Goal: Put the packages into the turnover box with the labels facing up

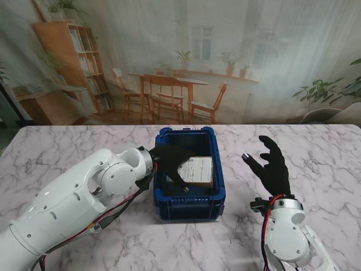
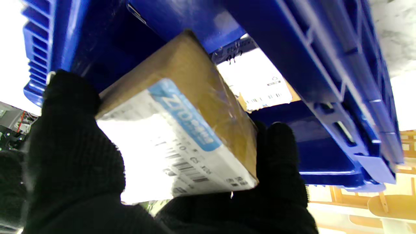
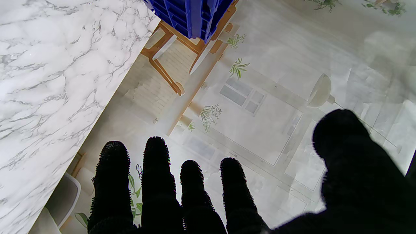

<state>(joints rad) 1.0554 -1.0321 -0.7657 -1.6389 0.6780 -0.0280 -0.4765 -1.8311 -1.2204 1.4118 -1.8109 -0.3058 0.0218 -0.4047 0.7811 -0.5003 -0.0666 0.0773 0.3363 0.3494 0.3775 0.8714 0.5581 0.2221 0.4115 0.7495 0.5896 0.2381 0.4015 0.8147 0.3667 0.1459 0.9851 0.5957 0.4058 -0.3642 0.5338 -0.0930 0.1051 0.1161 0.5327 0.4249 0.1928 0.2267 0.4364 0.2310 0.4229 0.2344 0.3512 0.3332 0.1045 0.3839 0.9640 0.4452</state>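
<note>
We hold the cardboard package [image 2: 182,130] inside the blue turnover box [image 1: 190,206], our left hand [image 1: 172,164] fingers [image 2: 279,152] pinching its sides so the label faces up. Our right hand [image 1: 272,165] hovers over the bench [image 1: 51,152], fingers spread, empty.

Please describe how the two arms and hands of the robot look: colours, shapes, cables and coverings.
Both arms have glossy white, rounded shells with round joint housings. The left arm is thick, with red and black cables along its underside. The right arm ends in a white rounded wrist with a red and a black cable beside it. The left hand and the right hand have five fingers and wear black knitted gloves.
</note>
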